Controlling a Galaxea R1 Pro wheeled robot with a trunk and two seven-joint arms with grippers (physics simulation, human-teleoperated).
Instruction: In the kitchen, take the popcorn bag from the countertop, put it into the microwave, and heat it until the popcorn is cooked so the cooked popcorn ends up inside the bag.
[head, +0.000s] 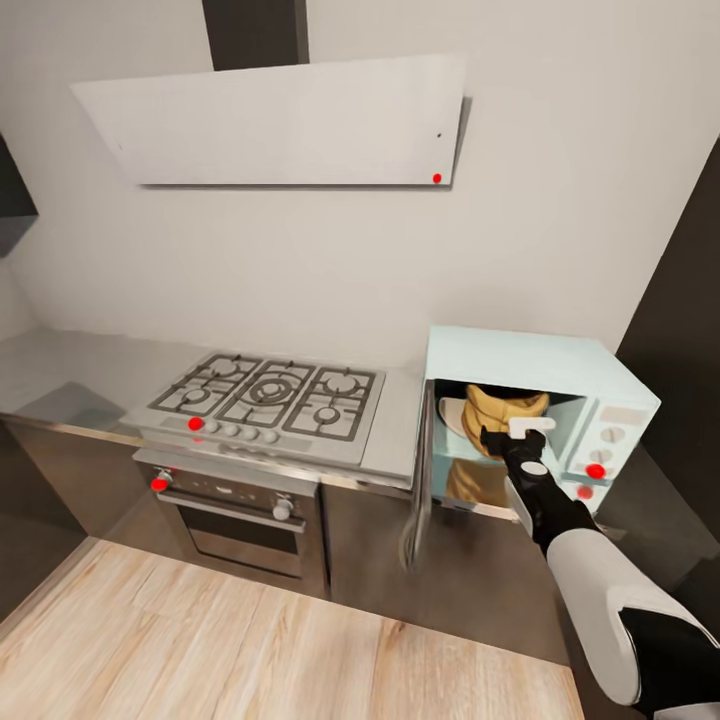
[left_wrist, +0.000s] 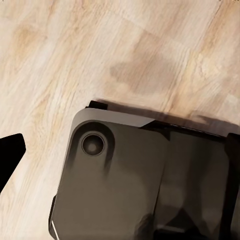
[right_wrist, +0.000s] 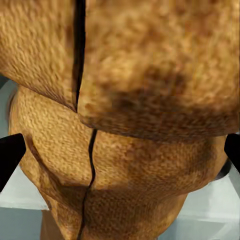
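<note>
Right gripper (head: 512, 432) of my black and white arm is at the mouth of the small pale blue microwave (head: 560, 362) w/ door swung open. Its dark fingertips (right_wrist: 10, 155) stand wide apart on both sides of the wrinkled tan-brown cloth popcorn bag (right_wrist: 135, 125); whether they press it I cannot tell. Bag sits inside the cavity, on the light grey countertop (head: 60, 375) side right of the steel gas hob (head: 270, 395). Left wrist cam looks on pale wood floor (left_wrist: 75, 60) and the robot's grey base (left_wrist: 115, 185).

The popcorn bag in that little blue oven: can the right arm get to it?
Probably yes: the microwave door stands open, and the right gripper is already at the popcorn bag inside.
</note>
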